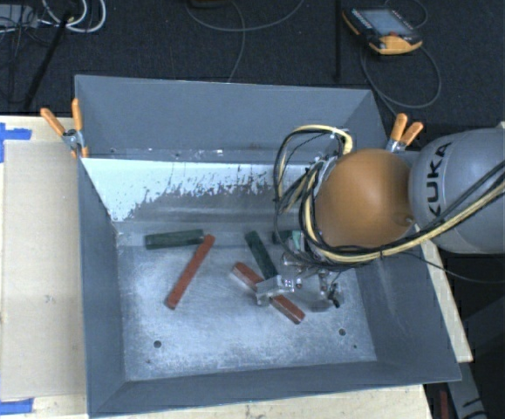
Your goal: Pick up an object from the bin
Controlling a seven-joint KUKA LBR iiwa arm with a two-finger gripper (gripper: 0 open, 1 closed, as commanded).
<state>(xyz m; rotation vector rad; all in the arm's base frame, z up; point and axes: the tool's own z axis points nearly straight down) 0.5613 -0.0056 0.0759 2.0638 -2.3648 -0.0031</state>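
1. The claw (pixel 304 291) hangs low over the right half of the bin (pixel 235 356) floor, under the arm's round orange cover (pixel 361 199). I cannot tell if it is released or clenched.
2. A long red-brown block (pixel 289 311) lies slanted under the claw. It pokes out toward the bin's near edge.
3. Its other end lies just beside the claw, on its left.
4. A dark green block (pixel 257 251) lies slanted next to that end, closer to the bin's back wall.
5. A long red-brown stick (pixel 189 271) lies slanted in the left half of the floor, well apart from the claw.
6. Another green block (pixel 174 239) lies near the back left corner of the floor, close to the stick's top end.
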